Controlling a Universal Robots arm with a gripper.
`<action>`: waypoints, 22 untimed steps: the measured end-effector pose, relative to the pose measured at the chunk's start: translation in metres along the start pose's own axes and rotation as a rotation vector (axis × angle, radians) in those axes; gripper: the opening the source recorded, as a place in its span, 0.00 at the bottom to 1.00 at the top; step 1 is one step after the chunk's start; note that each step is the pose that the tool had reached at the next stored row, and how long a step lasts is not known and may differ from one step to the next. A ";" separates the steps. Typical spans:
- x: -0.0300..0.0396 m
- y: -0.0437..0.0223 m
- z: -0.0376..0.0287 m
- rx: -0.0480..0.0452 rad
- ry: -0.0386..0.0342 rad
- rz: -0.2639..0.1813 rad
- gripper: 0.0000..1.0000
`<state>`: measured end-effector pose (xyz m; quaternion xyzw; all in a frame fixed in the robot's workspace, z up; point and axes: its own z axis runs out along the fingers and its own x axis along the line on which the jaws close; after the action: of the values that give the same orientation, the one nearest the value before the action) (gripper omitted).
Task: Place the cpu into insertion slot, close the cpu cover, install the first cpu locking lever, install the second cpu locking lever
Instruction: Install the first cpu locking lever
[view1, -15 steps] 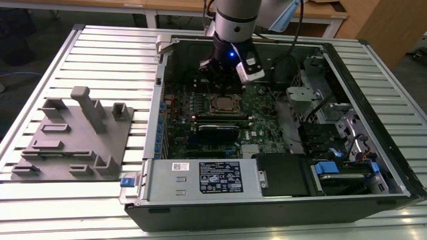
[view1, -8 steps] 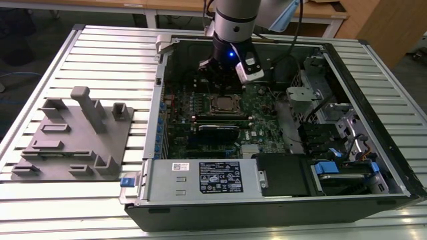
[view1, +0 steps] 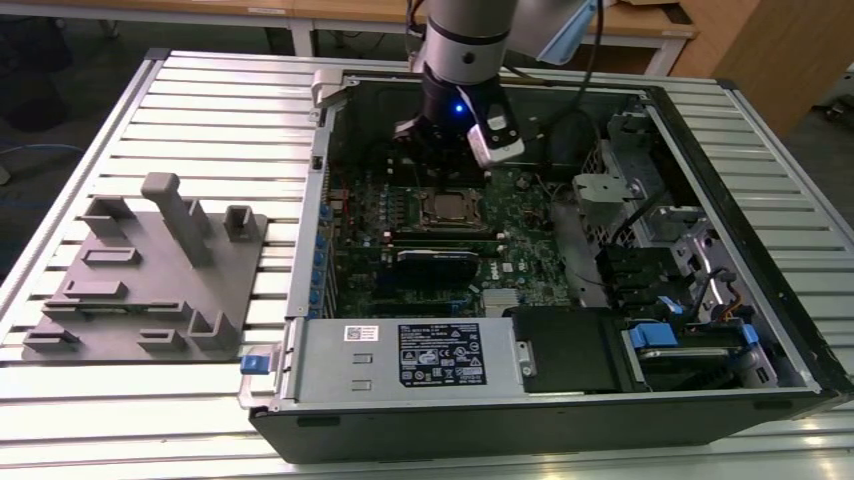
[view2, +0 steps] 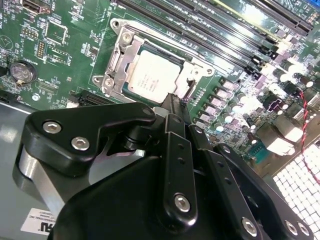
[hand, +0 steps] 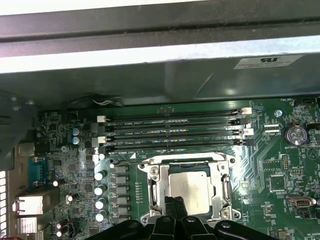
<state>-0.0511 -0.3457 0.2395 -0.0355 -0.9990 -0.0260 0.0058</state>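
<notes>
The cpu (view2: 152, 77) (hand: 189, 192) lies flat in the insertion slot, its silvery top showing; the slot's pin field is hidden under it. The cpu cover (view2: 119, 56) (hand: 161, 186), a silvery frame, lies down around the chip. Thin metal levers (hand: 186, 158) run along the socket's sides. My gripper (view2: 172, 101) (hand: 173, 202) is shut with nothing in it, its narrow black tip just over one edge of the chip. In the exterior view the gripper (view1: 447, 183) hangs inside the open computer case, right above the socket (view1: 454, 208).
Long black memory slots (hand: 170, 130) run beside the socket, with a row of capacitors (hand: 101, 190) on another side. The case wall (hand: 150, 55) stands close behind. A power supply (view1: 400, 355) and drive bays (view1: 667, 260) fill the case. A grey fixture plate (view1: 147, 280) lies outside, on the exterior view's left.
</notes>
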 end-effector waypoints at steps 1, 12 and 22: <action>0.0011 -0.0001 0.0000 -0.0001 0.0000 0.000 0.10; 0.0038 -0.0003 0.0001 0.0002 0.0055 0.000 0.10; 0.0049 -0.0003 0.0002 0.0006 0.0123 0.001 0.10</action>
<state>-0.0560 -0.3456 0.2393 -0.0356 -0.9990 -0.0260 0.0120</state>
